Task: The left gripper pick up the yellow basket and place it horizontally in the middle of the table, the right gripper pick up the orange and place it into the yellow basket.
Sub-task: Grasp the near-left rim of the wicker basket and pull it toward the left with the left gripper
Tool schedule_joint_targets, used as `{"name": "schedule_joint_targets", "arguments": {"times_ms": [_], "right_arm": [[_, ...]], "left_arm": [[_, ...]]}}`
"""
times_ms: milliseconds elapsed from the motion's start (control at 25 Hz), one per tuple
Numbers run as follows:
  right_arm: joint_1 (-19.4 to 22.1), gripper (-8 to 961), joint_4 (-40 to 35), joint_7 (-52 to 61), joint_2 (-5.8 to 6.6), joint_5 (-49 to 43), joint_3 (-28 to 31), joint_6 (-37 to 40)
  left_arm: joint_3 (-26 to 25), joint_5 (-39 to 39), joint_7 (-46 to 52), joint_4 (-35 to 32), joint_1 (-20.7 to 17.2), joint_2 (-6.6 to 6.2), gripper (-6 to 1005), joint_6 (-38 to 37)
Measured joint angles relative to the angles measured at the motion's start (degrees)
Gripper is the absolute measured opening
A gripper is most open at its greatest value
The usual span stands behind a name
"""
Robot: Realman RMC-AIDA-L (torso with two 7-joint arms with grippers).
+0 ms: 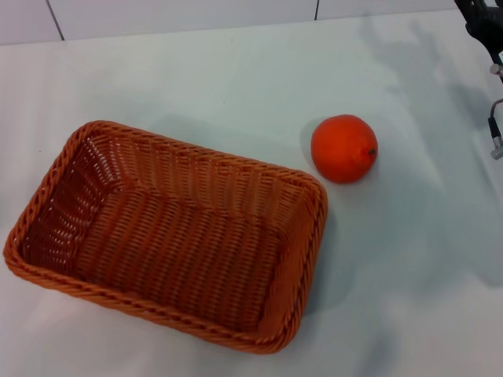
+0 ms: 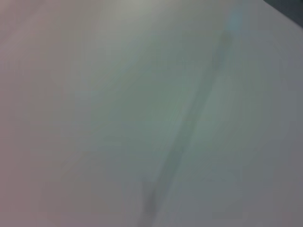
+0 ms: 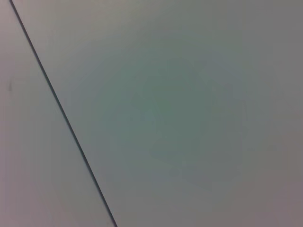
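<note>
The basket (image 1: 169, 236), a large orange-brown woven wicker one, stands empty on the white table (image 1: 236, 78), left of centre and slightly skewed. The orange (image 1: 343, 148) lies on the table just past the basket's far right corner, apart from it, with its dark stem dot facing right. A black part of my right gripper (image 1: 486, 27) shows at the far right top corner, well away from the orange, with cables hanging below it. My left gripper is out of view. Both wrist views show only a plain white surface.
Bare tabletop (image 1: 409, 275) lies to the right of the basket and in front of the orange. A wall with dark seams (image 1: 53, 20) runs along the far edge. The right wrist view shows a thin dark seam line (image 3: 61, 111).
</note>
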State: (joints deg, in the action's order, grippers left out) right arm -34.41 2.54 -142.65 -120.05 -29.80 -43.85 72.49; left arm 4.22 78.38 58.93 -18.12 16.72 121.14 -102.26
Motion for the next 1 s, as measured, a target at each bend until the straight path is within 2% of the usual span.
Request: {"name": "schedule_joint_targets", "arguments": {"times_ms": [120,200,280,320,400,440,480,640,760,800,880,1000], "right_arm": [[0.1,930,0.0,0.0,0.08,0.0,0.0,-0.1],[0.1,930,-0.1,0.0,0.08,0.0,0.0,-0.1],[0.1,930,-0.1,0.0,0.08,0.0,0.0,-0.1],[0.1,930,-0.2,-0.1,0.09,0.0,0.0,-0.2],[0.1,930,-0.2,-0.1,0.09,0.0,0.0,-0.2],[0.1,930,-0.2,-0.1,0.09,0.0,0.0,-0.3],[0.1,930,-0.2,-0.1,0.09,0.0,0.0,-0.5],[-0.1,930,-0.2,-0.2,0.09,0.0,0.0,-0.9],[-0.1,930,-0.2,-0.1,0.09,0.0,0.0,-0.9],[-0.1,930,-0.2,-0.1,0.09,0.0,0.0,-0.9],[-0.1,930,-0.2,-0.1,0.07,0.0,0.0,-0.9],[0.1,929,-0.2,-0.1,-0.01,0.0,0.0,-1.0]], "left_arm": [[12.8,0.8,12.6,-8.7,-0.2,-3.8,655,0.4],[19.5,4.1,21.1,-14.9,-0.1,-6.45,654,0.7],[21.7,9.6,28.1,-20.9,0.4,-7.57,654,0.7],[21.8,13.1,31.6,-24.5,0.6,-7.69,654,0.7],[22.0,19.7,37.1,-31.6,1.1,-7.66,654,0.6],[22.0,19.7,37.1,-31.6,1.1,-7.66,654,0.6],[22.7,25.5,42.2,-36.7,1.9,-7.62,654,0.2],[25.8,35.6,52.5,-45.1,3.6,-7.36,654,-0.6],[27.7,41.9,58.5,-52.3,4.6,-5.55,663,-0.5],[28.0,44.7,60.3,-55.4,5.3,-4.44,666,-0.5],[28.2,49.1,62.8,-58.7,6.7,-3.02,672,-0.6],[28.2,53.6,65.0,-60.0,8.7,-2.06,720,-0.6]]}}
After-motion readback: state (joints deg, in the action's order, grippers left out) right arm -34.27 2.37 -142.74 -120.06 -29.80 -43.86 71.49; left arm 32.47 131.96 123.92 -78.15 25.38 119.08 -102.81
